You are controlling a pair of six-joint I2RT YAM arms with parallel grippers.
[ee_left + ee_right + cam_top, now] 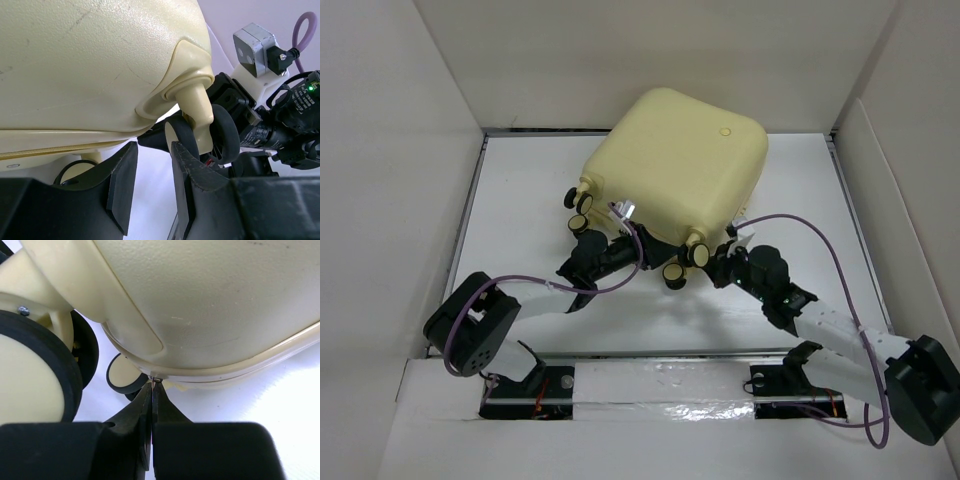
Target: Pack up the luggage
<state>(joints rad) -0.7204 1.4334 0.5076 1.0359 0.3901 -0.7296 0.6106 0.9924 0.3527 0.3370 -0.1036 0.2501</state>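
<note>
Shut luggage [675,160] toward 12 o'clock of table [520,200], casters facing 6. Pinching small zipper pull [156,379] at seam with right gripper [151,387], tips pressed together, probably to run zip. Holding left gripper [152,150] spread, empty, near 6 o'clock caster [227,135], likely for bracing.

luggage [675,165] | pale-yellow hard shell, rnd corners | shut, lying flat | far-centre of tabletop [520,200] | cream/blk casters [697,253] twd tabletop's near edge
</note>
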